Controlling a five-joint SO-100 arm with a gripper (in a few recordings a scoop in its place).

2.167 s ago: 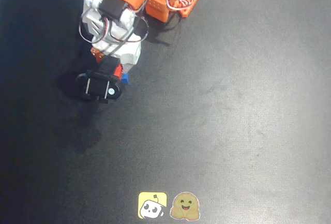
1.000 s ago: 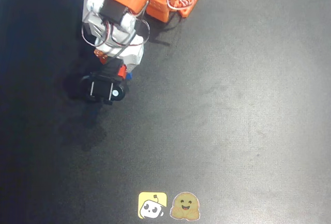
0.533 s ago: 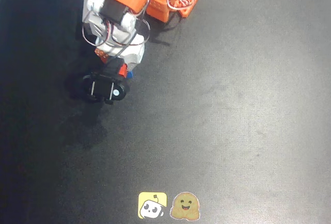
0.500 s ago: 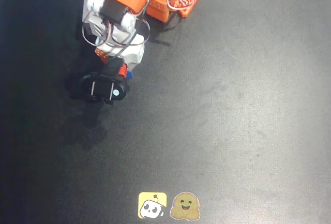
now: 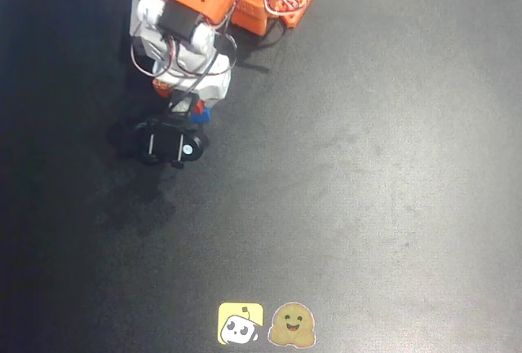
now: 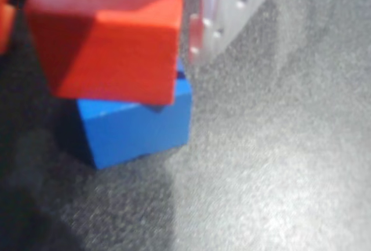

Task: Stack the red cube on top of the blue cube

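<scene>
Placement was judged to be the step in hand: in the wrist view the red cube [image 6: 107,33] sat over the blue cube [image 6: 136,120], skewed and overhanging, on the counter [image 6: 278,164]. The end effector [image 6: 110,7] was apart; whether it was still opening could not be told. A clean release and straight lift seemed called for next.
</scene>
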